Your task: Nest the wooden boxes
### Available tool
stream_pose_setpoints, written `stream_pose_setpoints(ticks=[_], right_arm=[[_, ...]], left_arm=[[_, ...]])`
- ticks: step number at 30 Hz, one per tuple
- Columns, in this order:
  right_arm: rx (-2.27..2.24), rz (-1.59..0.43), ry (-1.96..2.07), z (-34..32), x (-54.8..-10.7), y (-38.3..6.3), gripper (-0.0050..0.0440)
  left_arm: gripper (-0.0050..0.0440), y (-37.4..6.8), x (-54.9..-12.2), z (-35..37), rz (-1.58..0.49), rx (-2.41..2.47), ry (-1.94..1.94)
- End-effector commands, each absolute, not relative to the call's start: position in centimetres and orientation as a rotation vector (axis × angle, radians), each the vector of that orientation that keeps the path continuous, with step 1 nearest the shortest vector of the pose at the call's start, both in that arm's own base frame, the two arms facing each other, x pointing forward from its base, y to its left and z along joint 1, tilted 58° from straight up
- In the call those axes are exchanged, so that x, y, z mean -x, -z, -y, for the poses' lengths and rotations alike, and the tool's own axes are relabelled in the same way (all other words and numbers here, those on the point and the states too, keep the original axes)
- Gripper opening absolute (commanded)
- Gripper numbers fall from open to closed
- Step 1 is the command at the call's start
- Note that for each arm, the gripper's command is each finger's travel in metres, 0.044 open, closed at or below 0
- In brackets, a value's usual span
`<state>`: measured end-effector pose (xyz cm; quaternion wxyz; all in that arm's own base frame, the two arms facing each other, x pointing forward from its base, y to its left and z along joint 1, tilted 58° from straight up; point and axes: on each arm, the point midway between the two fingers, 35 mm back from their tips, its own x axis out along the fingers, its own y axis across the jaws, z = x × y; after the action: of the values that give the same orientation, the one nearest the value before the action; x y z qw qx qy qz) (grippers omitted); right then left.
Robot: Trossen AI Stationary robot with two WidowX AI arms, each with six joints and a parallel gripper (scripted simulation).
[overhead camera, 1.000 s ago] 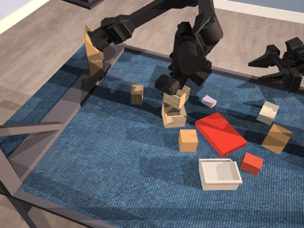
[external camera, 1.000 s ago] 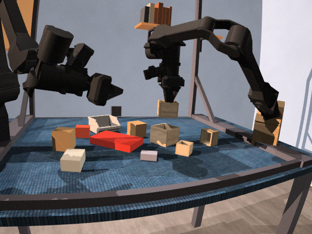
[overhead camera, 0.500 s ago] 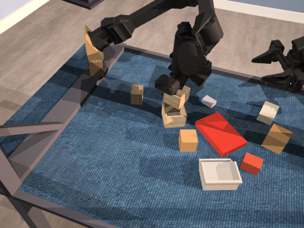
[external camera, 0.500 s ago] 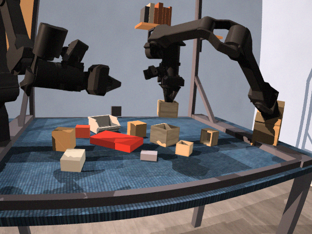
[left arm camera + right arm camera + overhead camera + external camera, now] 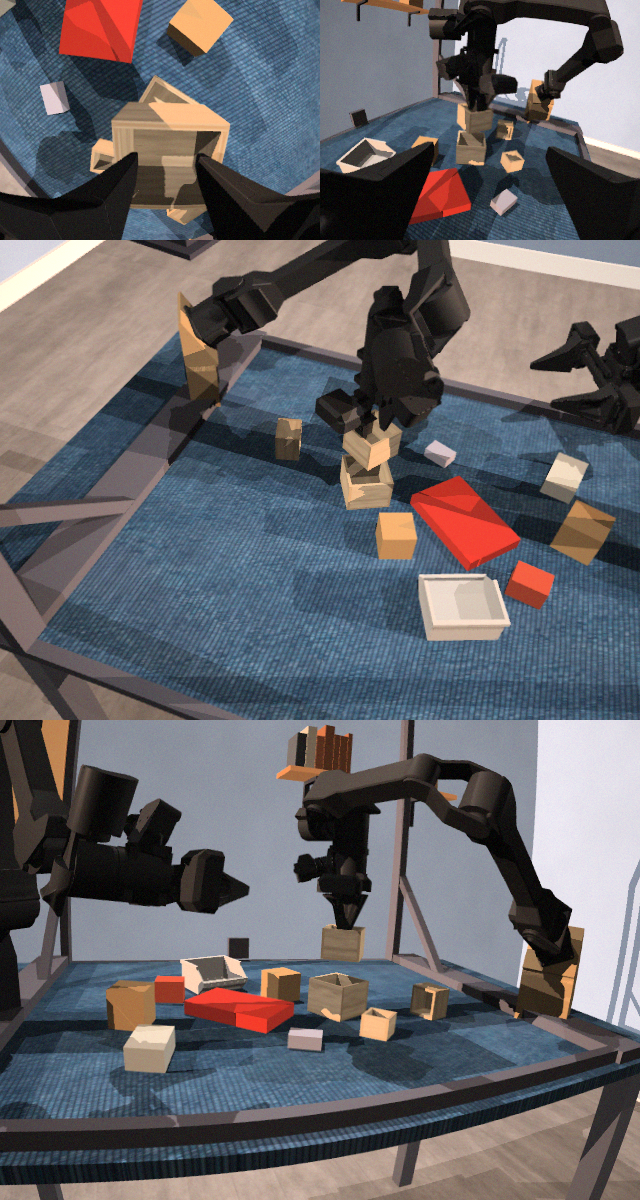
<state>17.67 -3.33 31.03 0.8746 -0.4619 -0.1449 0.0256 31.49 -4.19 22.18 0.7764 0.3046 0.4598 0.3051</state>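
Observation:
My left gripper (image 5: 373,428) (image 5: 345,926) (image 5: 167,159) has its fingers inside a middle-sized wooden box (image 5: 379,454) (image 5: 342,944) (image 5: 175,117) (image 5: 477,121), gripping it from within and holding it open side up in the air. Below it, the biggest box (image 5: 369,498) (image 5: 330,999) (image 5: 470,153) stands upright, turned relative to the held one. A small box (image 5: 377,1027) (image 5: 512,162) stands upright nearby, hidden in the top view. Another box (image 5: 287,444) (image 5: 439,1004) (image 5: 505,131) lies on its side. My right gripper (image 5: 542,384) (image 5: 492,150) is open and empty, raised off the table.
An orange block (image 5: 395,537) (image 5: 279,984) and a red slab (image 5: 465,524) (image 5: 232,1009) lie near the biggest box. A pale small block (image 5: 440,453) (image 5: 305,1039) is near the small box. A white bin (image 5: 462,631), a red cube (image 5: 529,584) and other blocks stand farther off.

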Motion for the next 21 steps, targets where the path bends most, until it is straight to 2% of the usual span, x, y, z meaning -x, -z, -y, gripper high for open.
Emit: stream_pose_setpoints(ticks=[1, 21], right_arm=[[0.961, 0.302, -0.055, 3.33, -17.64, -31.0, 0.04], [0.961, 0.302, -0.055, 3.33, -17.64, -31.0, 0.04]], left_arm=[[0.0265, -22.46, -31.6, 4.45, -1.043, -0.797, -0.571], [0.0265, -22.46, -31.6, 4.44, -1.238, -1.341, -0.236]])
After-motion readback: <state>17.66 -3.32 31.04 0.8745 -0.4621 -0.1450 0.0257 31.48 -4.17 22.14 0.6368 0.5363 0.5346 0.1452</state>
